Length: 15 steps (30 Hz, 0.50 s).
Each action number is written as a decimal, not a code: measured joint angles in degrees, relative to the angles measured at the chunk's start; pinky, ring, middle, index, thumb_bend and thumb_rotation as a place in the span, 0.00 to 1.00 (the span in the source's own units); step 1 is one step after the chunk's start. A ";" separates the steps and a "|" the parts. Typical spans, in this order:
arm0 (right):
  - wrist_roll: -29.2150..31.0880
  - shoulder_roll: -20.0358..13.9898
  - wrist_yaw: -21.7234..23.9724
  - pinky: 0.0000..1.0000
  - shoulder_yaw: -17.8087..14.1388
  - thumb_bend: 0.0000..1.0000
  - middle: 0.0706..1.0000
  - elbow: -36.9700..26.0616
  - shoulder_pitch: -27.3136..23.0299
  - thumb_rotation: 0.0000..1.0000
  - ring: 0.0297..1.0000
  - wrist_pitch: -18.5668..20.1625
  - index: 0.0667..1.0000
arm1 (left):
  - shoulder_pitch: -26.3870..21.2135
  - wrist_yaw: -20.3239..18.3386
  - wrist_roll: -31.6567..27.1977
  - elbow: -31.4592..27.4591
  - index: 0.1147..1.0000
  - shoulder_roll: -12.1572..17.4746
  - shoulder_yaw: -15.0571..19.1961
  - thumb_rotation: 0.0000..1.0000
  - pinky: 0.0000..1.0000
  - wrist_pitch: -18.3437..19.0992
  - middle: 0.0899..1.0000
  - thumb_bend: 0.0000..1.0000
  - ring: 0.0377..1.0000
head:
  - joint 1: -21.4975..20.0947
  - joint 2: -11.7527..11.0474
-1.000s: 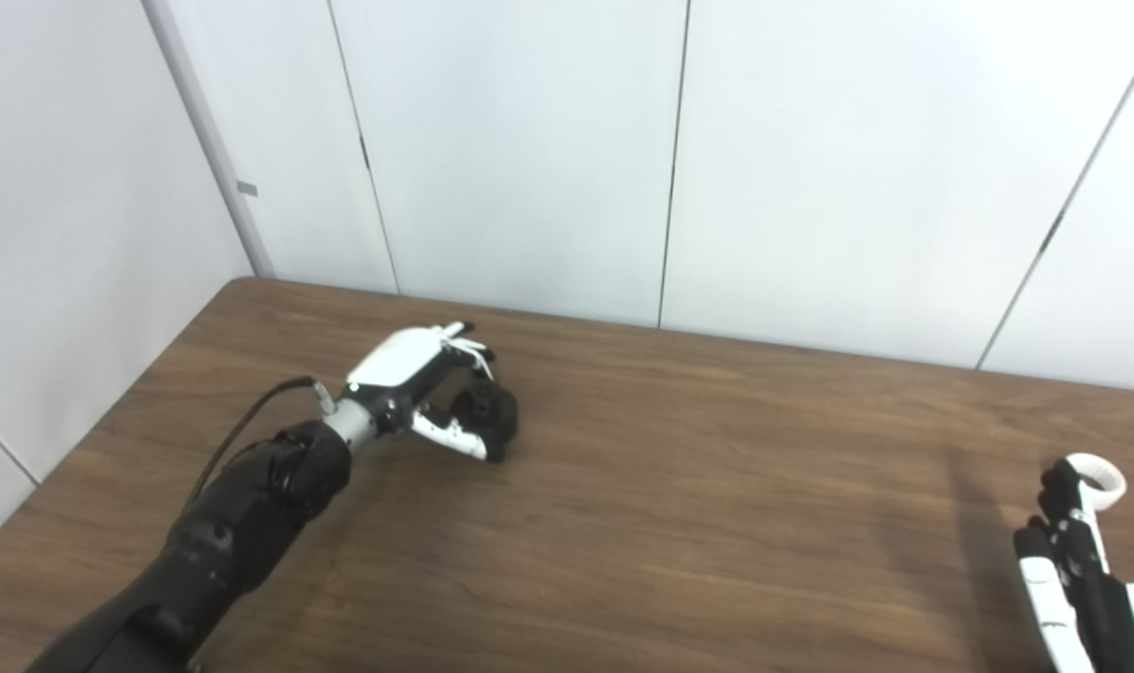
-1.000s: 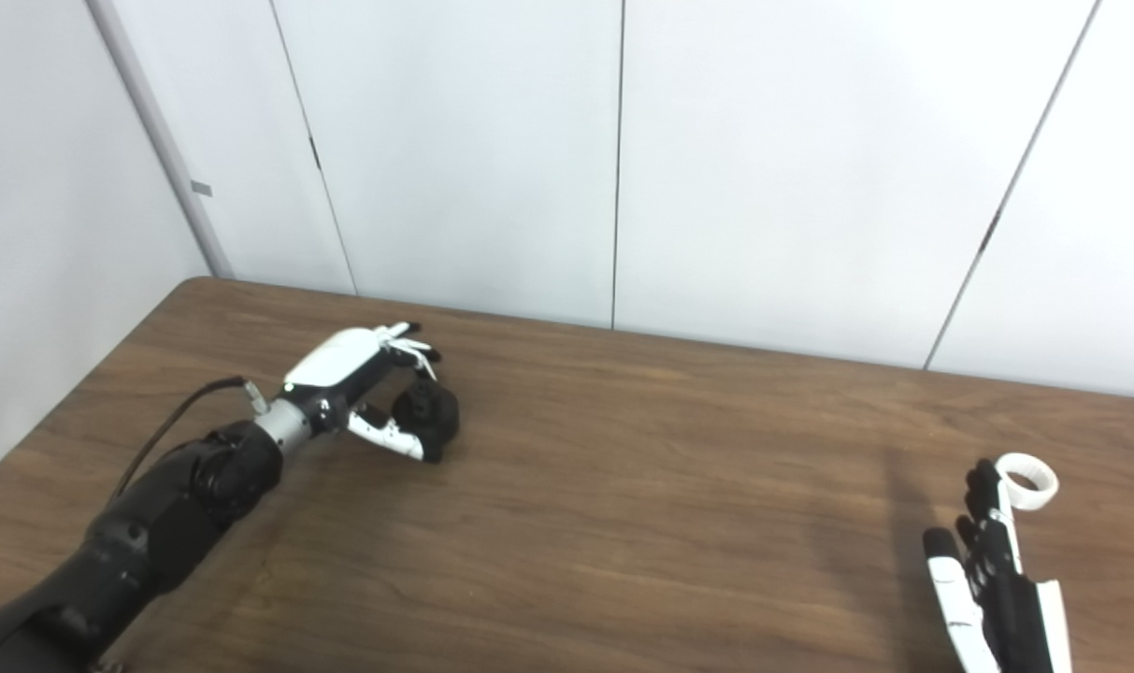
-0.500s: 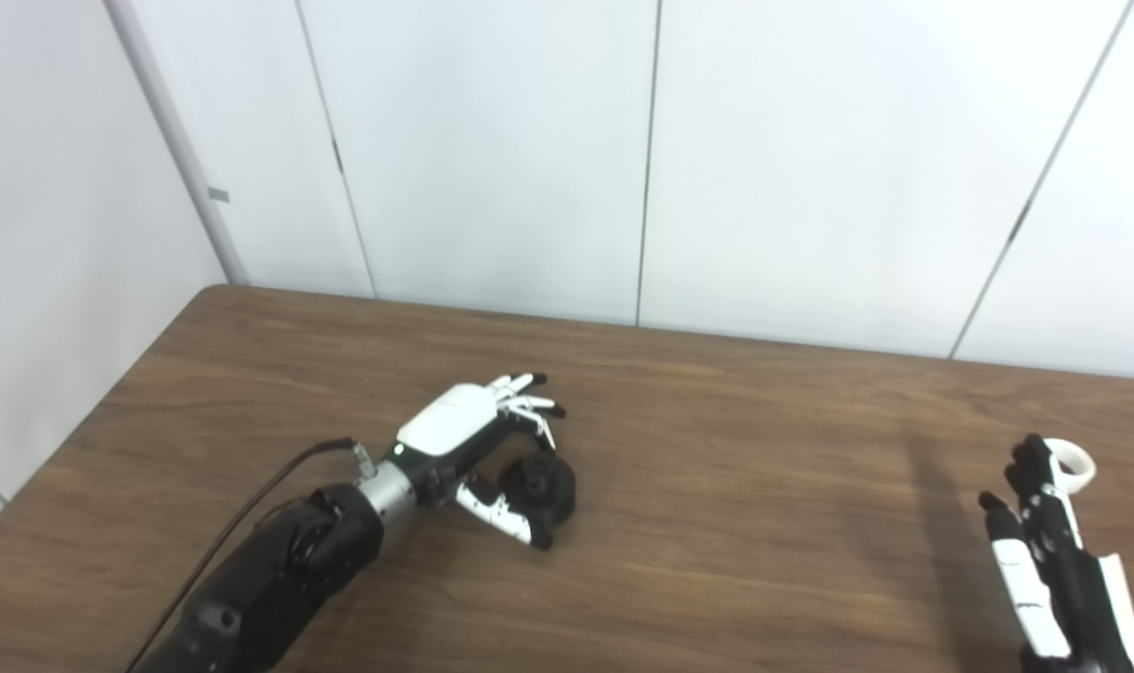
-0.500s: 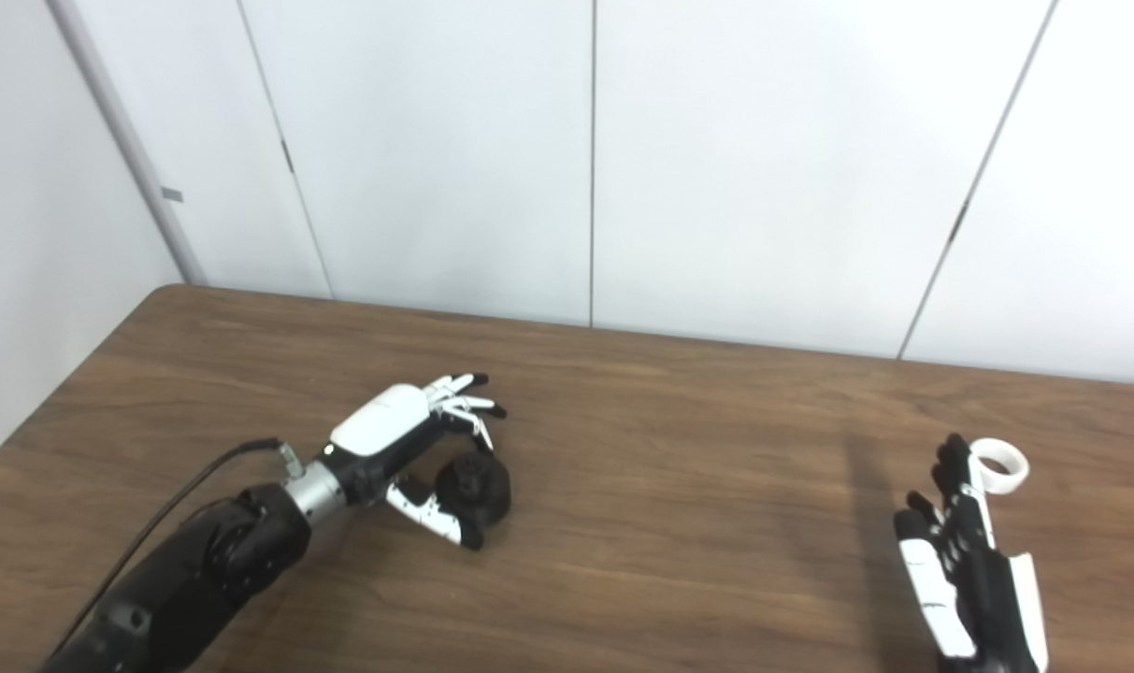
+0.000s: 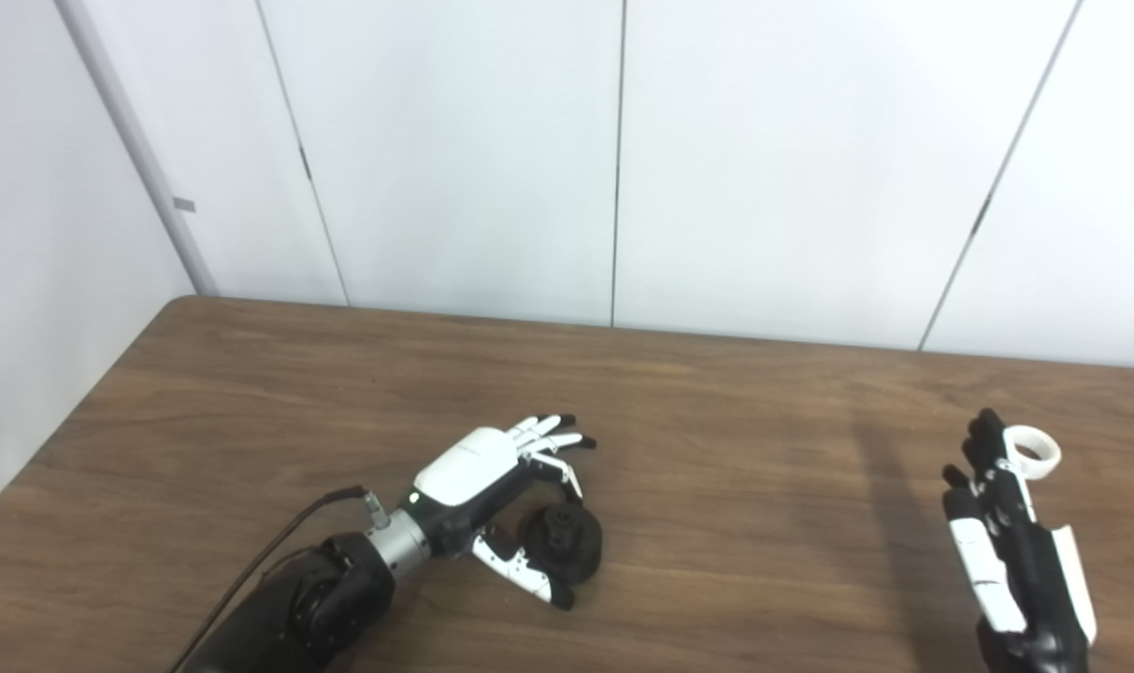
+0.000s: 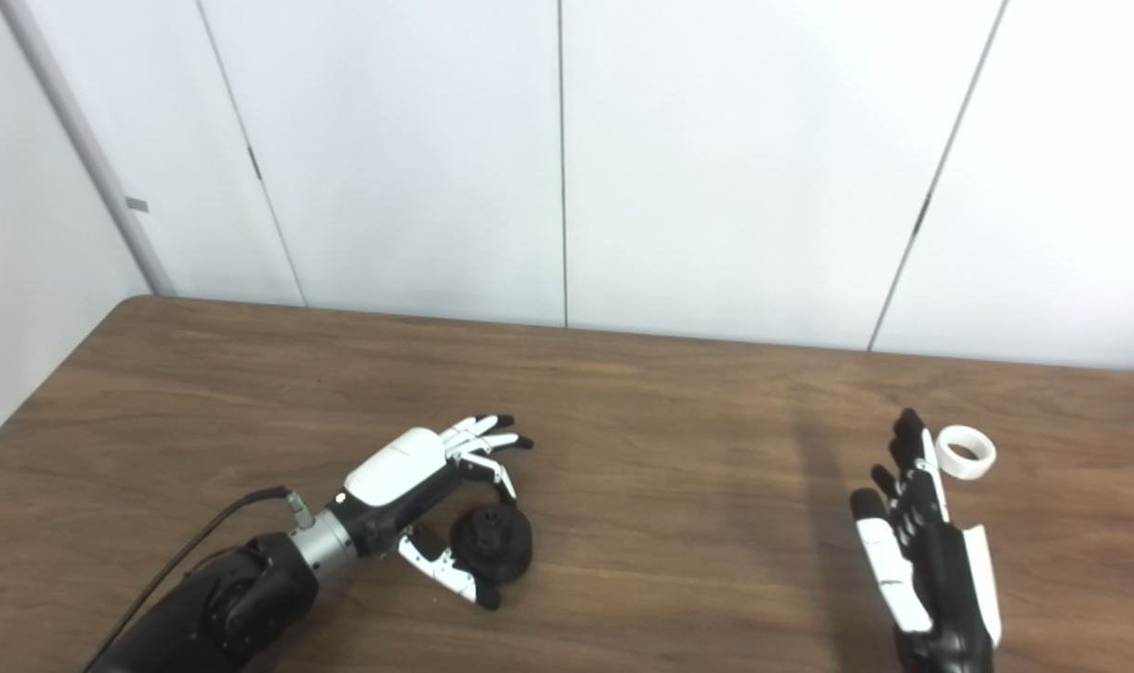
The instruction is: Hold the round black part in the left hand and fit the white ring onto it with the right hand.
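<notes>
Here the round black part (image 6: 497,541) sat on the tabletop (image 6: 669,523) near its front edge, looking hard and chunky, best held round its sides. The left hand (image 6: 417,486) curved open around it. The small, light white ring (image 6: 965,452) lay towards the right edge, just beside the open right hand (image 6: 922,523).

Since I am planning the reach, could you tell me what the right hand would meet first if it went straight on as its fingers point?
Probably the small white ring, lying just beyond the right hand; depth is unclear.
</notes>
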 measured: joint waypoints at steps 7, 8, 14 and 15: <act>-1.81 0.81 -0.27 0.94 0.38 0.44 0.99 -3.09 0.88 0.83 1.00 2.04 0.99 | -0.85 0.57 1.35 0.22 0.41 0.02 -1.79 0.06 1.00 -0.28 0.90 0.52 1.00 | -1.85 0.53; -1.99 0.97 -0.28 0.94 0.39 0.44 0.99 -3.42 0.96 0.82 1.00 2.10 0.99 | -1.16 0.91 1.39 0.62 0.41 0.04 -2.38 0.06 1.00 -0.43 0.90 0.52 1.00 | -2.11 0.53; -2.19 1.27 -0.34 0.94 0.36 0.44 0.99 -3.84 1.19 0.80 1.00 2.10 0.99 | -3.01 4.62 1.66 3.26 0.41 0.50 -5.80 0.06 1.00 -1.40 0.89 0.52 1.00 | -4.40 1.14; -2.09 1.39 -0.34 0.93 0.35 0.44 0.99 -4.04 1.30 0.80 1.00 2.11 0.99 | -3.29 5.10 1.67 3.77 0.41 0.52 -6.36 0.06 1.00 -1.61 0.90 0.52 1.00 | -4.66 1.14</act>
